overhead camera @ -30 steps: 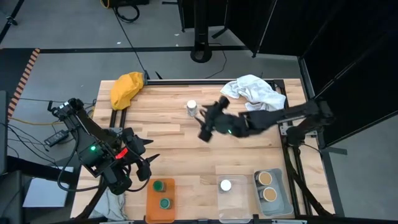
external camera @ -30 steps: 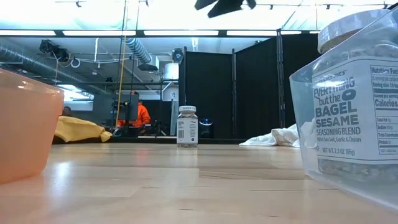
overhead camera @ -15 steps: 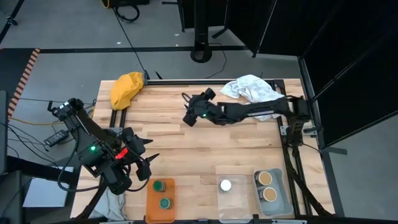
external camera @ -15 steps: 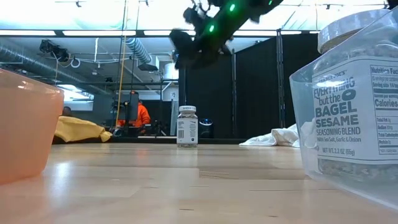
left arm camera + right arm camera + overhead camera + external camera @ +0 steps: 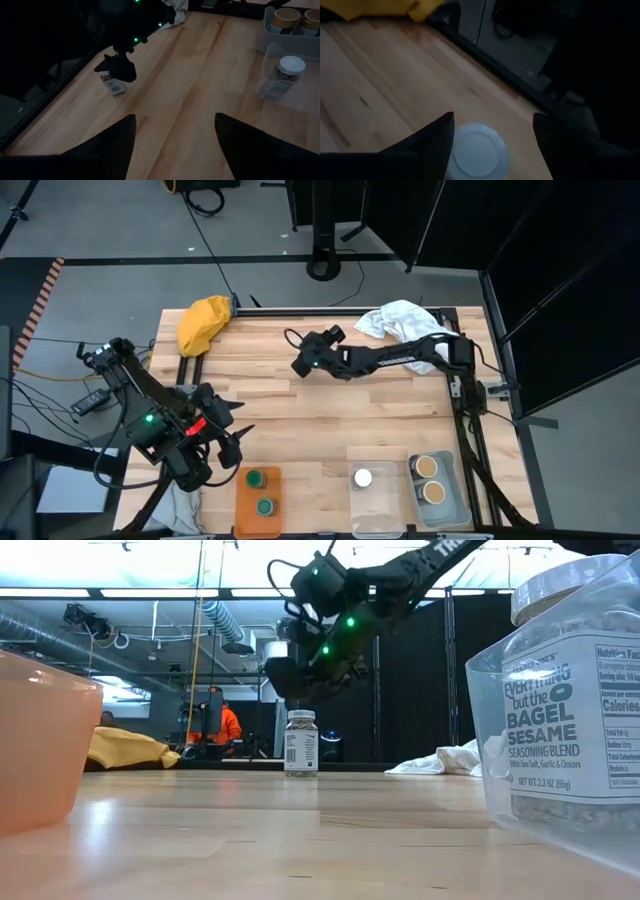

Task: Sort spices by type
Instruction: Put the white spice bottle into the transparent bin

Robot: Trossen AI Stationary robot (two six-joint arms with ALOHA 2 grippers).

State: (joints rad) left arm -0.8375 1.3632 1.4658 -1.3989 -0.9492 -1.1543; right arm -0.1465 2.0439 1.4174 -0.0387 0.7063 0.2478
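Note:
A spice jar with a white lid [image 5: 301,743] stands upright on its base on the wooden table [image 5: 330,420], toward the far side. My right gripper [image 5: 492,120] hovers open just above it. In the right wrist view its two fingers stand on either side of the lid [image 5: 477,150] without touching it. The left wrist view shows that gripper [image 5: 121,69] over the jar [image 5: 113,86]. My left gripper [image 5: 240,422] waits open and empty at the near left.
Along the near edge stand three trays. The orange tray [image 5: 243,510] holds two green-lid jars, the clear tray [image 5: 372,510] one white-lid jar [image 5: 363,478], and the grey tray [image 5: 452,505] two tan-lid jars. A yellow cloth [image 5: 203,323] and a white cloth [image 5: 410,325] lie at the far edge.
My right gripper has swung toward the table's far left and come down, from high over the table's middle to just above the white-lid jar. The jar has stayed where it was.

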